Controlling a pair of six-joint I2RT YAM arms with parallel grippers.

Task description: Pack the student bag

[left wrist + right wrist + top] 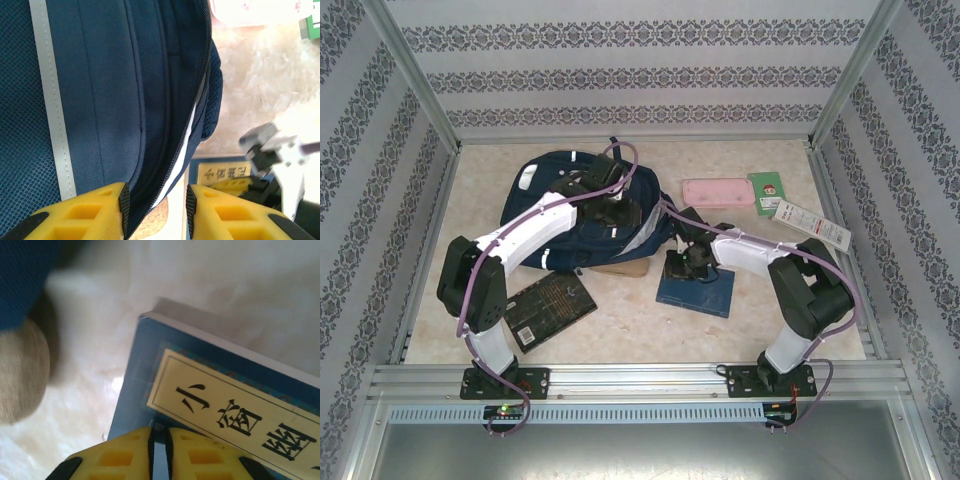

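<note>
- Broadly, an early stage: the bench (640,335) carries nearly all the load, unpacked
- Student bag (552,178) lies at the back left of the bench with its main zip gaping; nothing shows inside, though the interior is dark and cannot be read
- Left pincer (156,201) is at the bag's mouth, spread partway, with the zip rim running between its fingers and bench showing in the gap; I cannot tell whether either pad touches the fabric; my guess is that it is there to keep the mouth open
- Black book (552,305) lies at the front left beside the left arm, apart from the bag, not packed
- Blue book (705,293) lies mid-bench, just right of the bag
- Right pincer (159,440) is at the blue book's left edge, pressed almost together on a thin pale sliver, seemingly pinching the cover; I judge this the item to go in next
- Pink case (718,192), white pack (812,224) and green card (767,193) lie at the back right, the case close beside the bag, all left to pack
- Tan rounded thing (620,268) pokes out from under the bag's near edge; blurred from the right wrist, unidentifiable
- Left arm covers part of the bag; the blue book's title is cut off
</note>
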